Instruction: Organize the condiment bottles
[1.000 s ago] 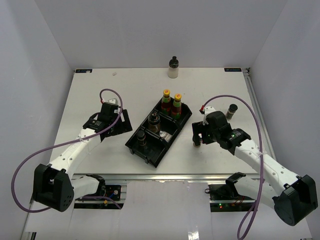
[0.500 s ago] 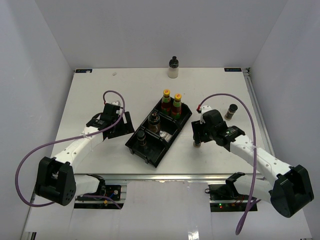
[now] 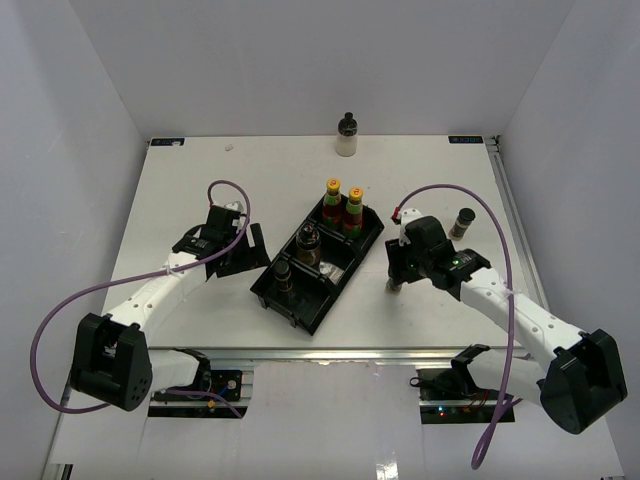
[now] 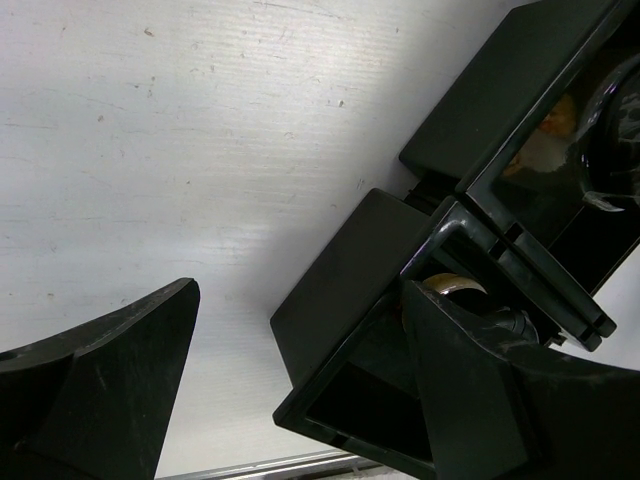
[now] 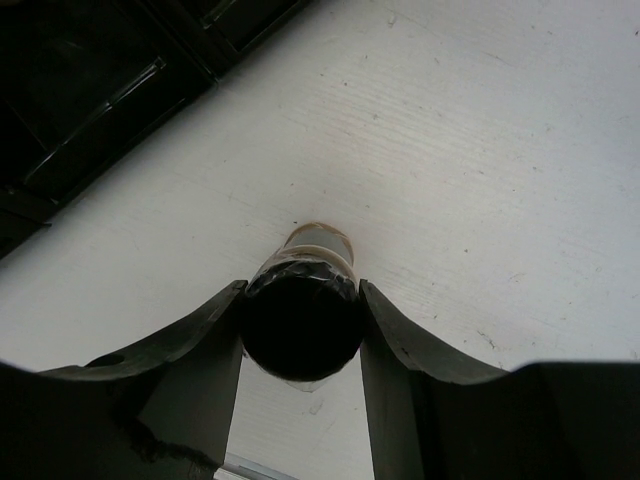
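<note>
Right gripper [image 5: 300, 292]: clamped on a black-lidded jar [image 5: 300, 325], just right of the tray [image 3: 325, 296]
Left gripper [image 4: 300, 290]: fingers spread wide, holding nothing, at the tray's left side
Red-sauce bottles [image 3: 332, 200]: two, upright in the tray's far end
Dark jars [image 3: 309, 243]: two in the tray, one gripped
Black-lidded jar [image 3: 463, 222]: one, farther right of the tray
Cream bottle [image 3: 346, 136]: one, well beyond the tray
</note>
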### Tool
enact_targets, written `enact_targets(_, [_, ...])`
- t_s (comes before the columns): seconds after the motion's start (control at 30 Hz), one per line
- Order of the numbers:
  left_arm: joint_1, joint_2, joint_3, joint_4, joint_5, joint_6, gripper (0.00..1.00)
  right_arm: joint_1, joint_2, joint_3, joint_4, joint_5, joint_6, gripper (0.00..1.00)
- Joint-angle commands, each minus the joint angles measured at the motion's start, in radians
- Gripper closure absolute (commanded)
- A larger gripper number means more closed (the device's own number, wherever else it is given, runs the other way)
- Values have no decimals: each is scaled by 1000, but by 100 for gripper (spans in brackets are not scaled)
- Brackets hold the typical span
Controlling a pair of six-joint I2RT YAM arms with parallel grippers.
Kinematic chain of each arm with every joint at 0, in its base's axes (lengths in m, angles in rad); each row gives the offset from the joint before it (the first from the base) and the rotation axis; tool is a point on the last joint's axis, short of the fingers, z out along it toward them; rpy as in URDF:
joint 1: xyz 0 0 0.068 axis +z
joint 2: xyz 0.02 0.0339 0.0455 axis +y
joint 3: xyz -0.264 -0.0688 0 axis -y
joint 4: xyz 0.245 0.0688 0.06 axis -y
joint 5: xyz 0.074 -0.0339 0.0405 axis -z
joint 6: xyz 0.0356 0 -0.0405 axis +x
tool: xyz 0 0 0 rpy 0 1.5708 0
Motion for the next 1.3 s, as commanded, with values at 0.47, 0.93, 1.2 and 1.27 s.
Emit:
enact_targets(0.47, [38, 36, 179, -42, 77, 47, 6, 270, -39, 250, -24, 1, 62, 92])
enact_targets(0.93, [50, -43, 264, -117, 47, 88, 6, 484, 154, 357, 89, 61, 84, 92])
enact_targets(1.2, [60, -123, 300, -161, -3, 85, 5, 534, 240, 354, 219, 92, 71, 92])
enact_targets(1.27, [60, -132, 309, -168, -3, 87, 5, 537, 274, 364, 232, 97, 66, 92])
